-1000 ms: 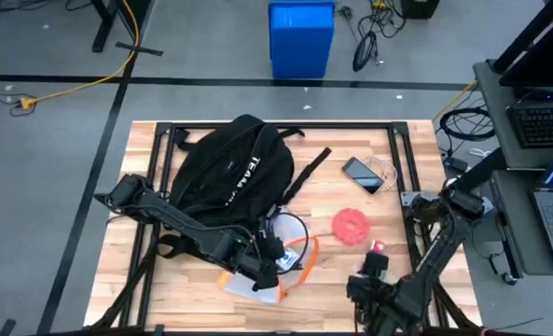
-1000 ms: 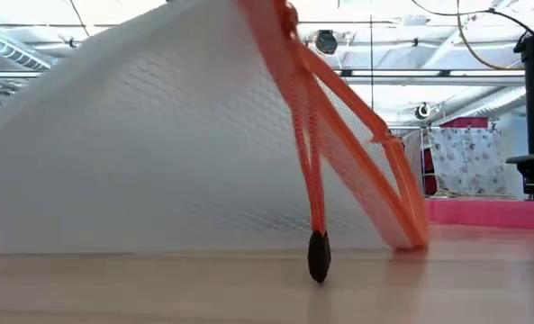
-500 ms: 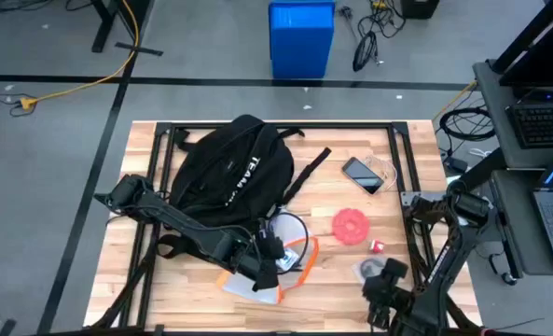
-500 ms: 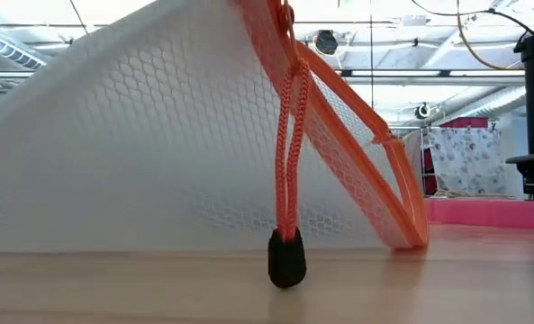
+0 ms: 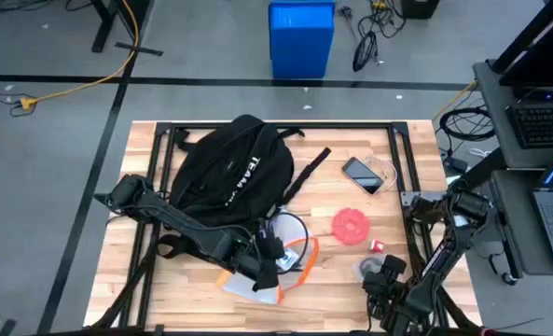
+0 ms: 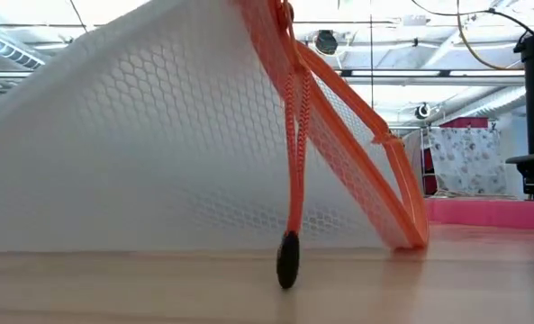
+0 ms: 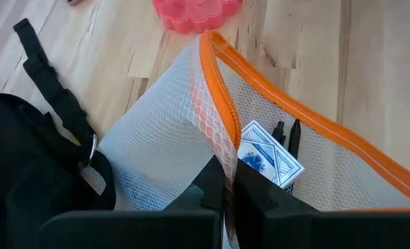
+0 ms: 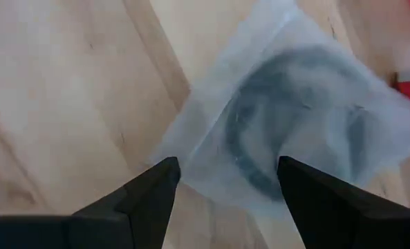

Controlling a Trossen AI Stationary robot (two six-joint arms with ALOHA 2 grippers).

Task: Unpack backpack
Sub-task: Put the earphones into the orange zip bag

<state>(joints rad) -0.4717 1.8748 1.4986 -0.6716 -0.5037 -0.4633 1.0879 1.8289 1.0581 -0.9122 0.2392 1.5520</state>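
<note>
**Backpack on tabletop; mesh pouch gripped by left hand**

The backpack [image 5: 228,168] is large, black, of soft fabric, with white lettering and loose black straps. It lies on the far-left part of the wooden tabletop [image 5: 407,238]. The left hand [image 5: 269,264], just beside the backpack's near edge, is clenched on the orange-trimmed white mesh pouch [image 7: 191,131]. The right hand [image 8: 227,181] is released, fingers spread above a clear plastic bag [image 8: 298,124] holding a dark coiled item, near the right front corner.
</note>
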